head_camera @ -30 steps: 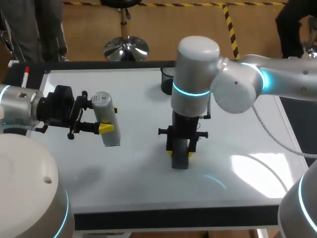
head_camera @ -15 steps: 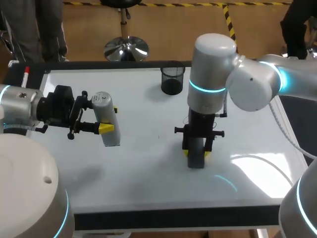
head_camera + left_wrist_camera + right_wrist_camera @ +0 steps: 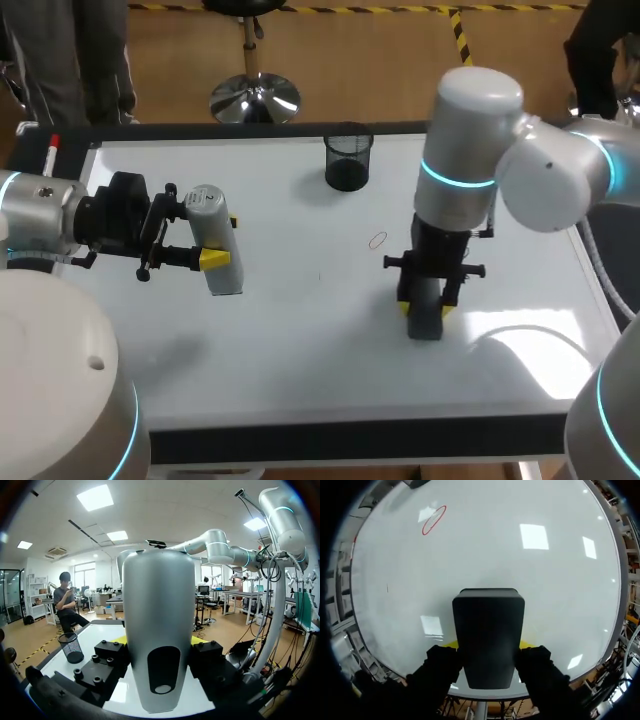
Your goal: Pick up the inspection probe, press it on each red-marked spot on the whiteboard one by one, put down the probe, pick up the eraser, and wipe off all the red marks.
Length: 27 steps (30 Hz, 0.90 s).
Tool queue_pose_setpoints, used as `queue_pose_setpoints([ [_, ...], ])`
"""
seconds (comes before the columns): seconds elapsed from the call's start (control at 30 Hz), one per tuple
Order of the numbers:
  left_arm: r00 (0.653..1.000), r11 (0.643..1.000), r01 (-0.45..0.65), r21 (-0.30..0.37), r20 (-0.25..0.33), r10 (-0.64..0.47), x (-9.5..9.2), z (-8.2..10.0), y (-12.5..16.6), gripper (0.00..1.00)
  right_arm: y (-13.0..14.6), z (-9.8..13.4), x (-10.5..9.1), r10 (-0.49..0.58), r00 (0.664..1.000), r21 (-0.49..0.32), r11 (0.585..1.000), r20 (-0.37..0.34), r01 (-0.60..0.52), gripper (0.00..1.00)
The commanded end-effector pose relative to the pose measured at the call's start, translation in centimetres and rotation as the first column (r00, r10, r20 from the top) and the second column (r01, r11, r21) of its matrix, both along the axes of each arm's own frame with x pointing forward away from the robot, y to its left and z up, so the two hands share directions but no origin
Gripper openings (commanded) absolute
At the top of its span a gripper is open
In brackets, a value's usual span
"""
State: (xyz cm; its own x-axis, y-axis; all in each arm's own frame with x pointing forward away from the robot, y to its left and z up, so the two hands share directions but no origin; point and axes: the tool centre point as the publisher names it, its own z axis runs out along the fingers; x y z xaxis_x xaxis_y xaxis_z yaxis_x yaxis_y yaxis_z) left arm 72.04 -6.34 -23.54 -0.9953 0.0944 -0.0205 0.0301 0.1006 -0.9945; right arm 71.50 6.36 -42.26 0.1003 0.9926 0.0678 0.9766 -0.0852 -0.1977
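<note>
The grey inspection probe (image 3: pixel 214 250) hangs above the left part of the whiteboard (image 3: pixel 270 340), and my left gripper (image 3: pixel 213 258) is shut on it from both sides. In the left wrist view the probe (image 3: pixel 159 630) fills the space between the fingers. My right gripper (image 3: pixel 425 308) points straight down, shut on the dark eraser (image 3: pixel 425 320) at the board's right middle. I cannot tell whether the eraser touches the board. A thin red oval mark (image 3: pixel 377 240) lies just left of it. From the right wrist, that red mark (image 3: pixel 434 519) lies well ahead of the eraser (image 3: pixel 488 635).
A black mesh cup (image 3: pixel 347 160) stands at the board's far edge, also visible from the left wrist (image 3: pixel 70 647). A red-capped marker (image 3: pixel 50 155) lies off the board's far left corner. A tiny dark tick (image 3: pixel 387 588) shows on the board.
My right arm has slid to the right with the eraser, and the red oval that it hid now shows. The left arm and the probe have stayed still.
</note>
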Motion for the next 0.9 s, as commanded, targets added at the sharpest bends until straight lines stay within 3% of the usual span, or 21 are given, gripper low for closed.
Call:
queue_pose_setpoints([
  [0.03,1.0,1.0,0.0,-0.002,0.002,0.0,0.0,0.0,0.0,0.0,-2.7,1.7,-0.9,-0.003,1.0,0.019,1.0,0.023,0.002,0.0],
  [0.43,1.0,1.0,0.0,-0.002,0.002,0.0,0.0,0.0,0.0,0.0,-3.7,4.7,-0.8,0.015,0.996,0.005,1.0,0.083,-0.015,0.0],
  [0.9,1.0,1.0,0.0,-0.002,0.002,0.0,0.0,0.0,0.0,0.0,-4.6,7.4,0.1,0.031,0.994,-0.005,1.0,0.103,-0.031,0.0],
])
